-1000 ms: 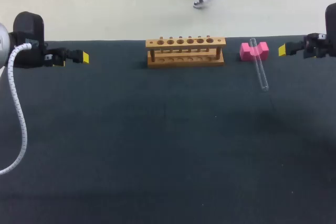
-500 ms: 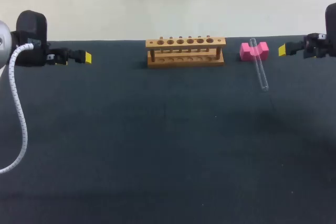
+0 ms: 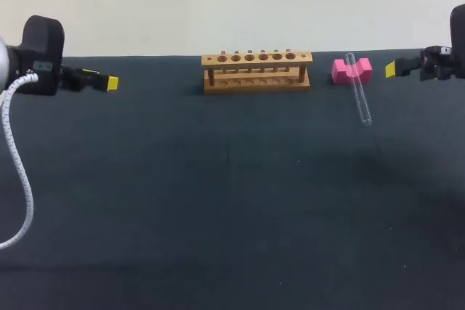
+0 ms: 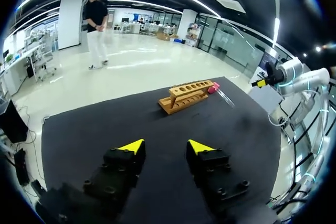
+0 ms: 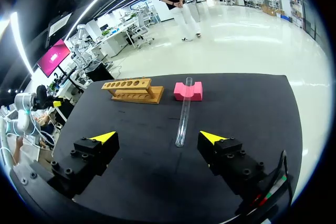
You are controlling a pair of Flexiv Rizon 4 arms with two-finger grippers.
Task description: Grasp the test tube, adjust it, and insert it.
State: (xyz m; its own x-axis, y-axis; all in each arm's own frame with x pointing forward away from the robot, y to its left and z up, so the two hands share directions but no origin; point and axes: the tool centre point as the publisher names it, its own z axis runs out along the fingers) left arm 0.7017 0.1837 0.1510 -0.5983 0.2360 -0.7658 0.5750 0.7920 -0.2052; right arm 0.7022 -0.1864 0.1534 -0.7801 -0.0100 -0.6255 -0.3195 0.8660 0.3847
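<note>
Right wrist view: the right gripper [image 5: 158, 137] has its two yellow-tipped fingers [image 5: 103, 137] spread wide with nothing between them. Ahead of the gap, and clear of both fingers, the tube [image 5: 184, 114] lies on the dark table [image 5: 252, 103]. Its near end points back toward the gripper and its far end rests in the notch of the pink block [image 5: 188, 91]. Just beside the block, but not touching it, stands the wooden rack [image 5: 132, 90], upright, with a row of round holes along its top.

In the left wrist view the left gripper [image 4: 165, 146] also has its fingers apart and holds nothing, with only bare table under and between them. The rack stands well ahead of it, with the block and the tube past the rack's far end.

In the head view the rack stands near the table's far edge, about midway along it. The block sits close to the rack's right. The tube runs from the block's notch toward the near side, leaning slightly away from the rack. The right gripper hangs right of the block, farther from the rack. The left gripper is well off to the rack's left. A white cable [image 3: 18, 172] loops down from the left arm, far left of the rack.
</note>
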